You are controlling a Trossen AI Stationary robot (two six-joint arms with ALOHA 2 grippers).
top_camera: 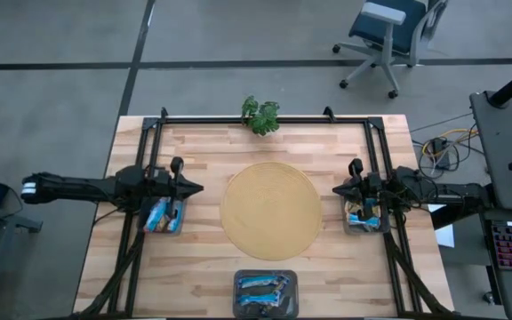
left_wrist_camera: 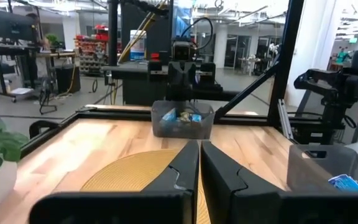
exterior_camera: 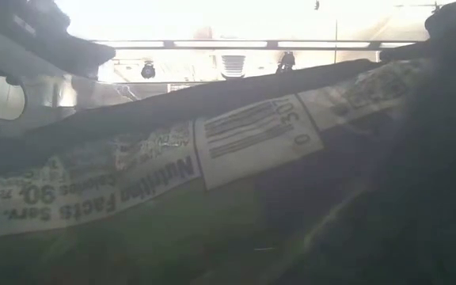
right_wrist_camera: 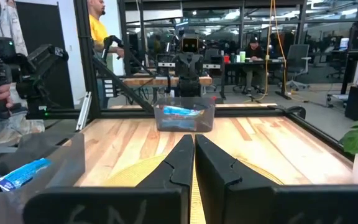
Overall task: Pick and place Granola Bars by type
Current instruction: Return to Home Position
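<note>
Granola bars lie in three small grey bins. The left bin (top_camera: 163, 215) (right_wrist_camera: 184, 115) holds blue and orange-marked bars. The right bin (top_camera: 365, 215) (left_wrist_camera: 182, 118) holds blue and brown ones. The near bin (top_camera: 265, 292) at the table's front edge holds blue bars (right_wrist_camera: 20, 174). A bar's wrapper (exterior_camera: 244, 138) with a nutrition label fills the low view. My left gripper (top_camera: 199, 188) (left_wrist_camera: 200, 155) hovers shut and level beside the left bin, nothing in it. My right gripper (top_camera: 336, 189) (right_wrist_camera: 194, 149) hovers shut and level beside the right bin, nothing in it. The two point at each other.
A round yellow mat (top_camera: 269, 210) lies at the table's centre between the grippers. A small potted plant (top_camera: 260, 114) stands at the far edge. A black frame (top_camera: 265, 118) borders the table. A person in a yellow shirt (right_wrist_camera: 98, 31) stands beyond the table.
</note>
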